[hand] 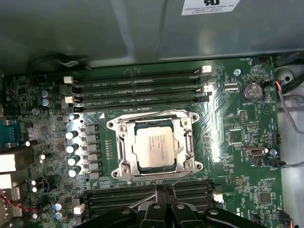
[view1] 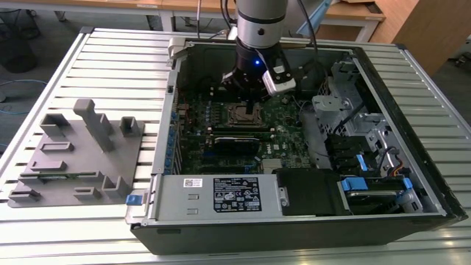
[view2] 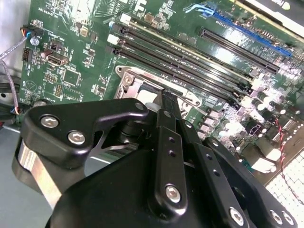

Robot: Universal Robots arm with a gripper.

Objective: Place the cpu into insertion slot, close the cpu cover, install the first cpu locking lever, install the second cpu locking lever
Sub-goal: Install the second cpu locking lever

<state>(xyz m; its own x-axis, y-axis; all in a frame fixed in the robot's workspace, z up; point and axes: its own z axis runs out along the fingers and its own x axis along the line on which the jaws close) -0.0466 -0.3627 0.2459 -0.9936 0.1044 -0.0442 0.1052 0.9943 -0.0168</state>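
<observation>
CPU: the cpu (hand: 155, 147) is seen seated in the insertion slot (hand: 124, 167), its silver top facing up, in the first wrist view.
Cover: the cpu cover (hand: 186, 142) is judged to be lying closed around the chip, framing it.
Levers: thin wire levers are seen along the socket's edges; whether either is latched cannot be told.
Progress: placement and cover closing appear done; the lever steps are judged unfinished or unconfirmed.
Claw: the gripper (hand: 164, 189) is held just beside the socket's edge nearest the lower memory slots (hand: 118, 197); its fingers are drawn together, with nothing seen clamped between them.
Hidden: the fingertips' contact point is hard to make out; the socket is partly covered by the gripper body in the second wrist view.
</observation>
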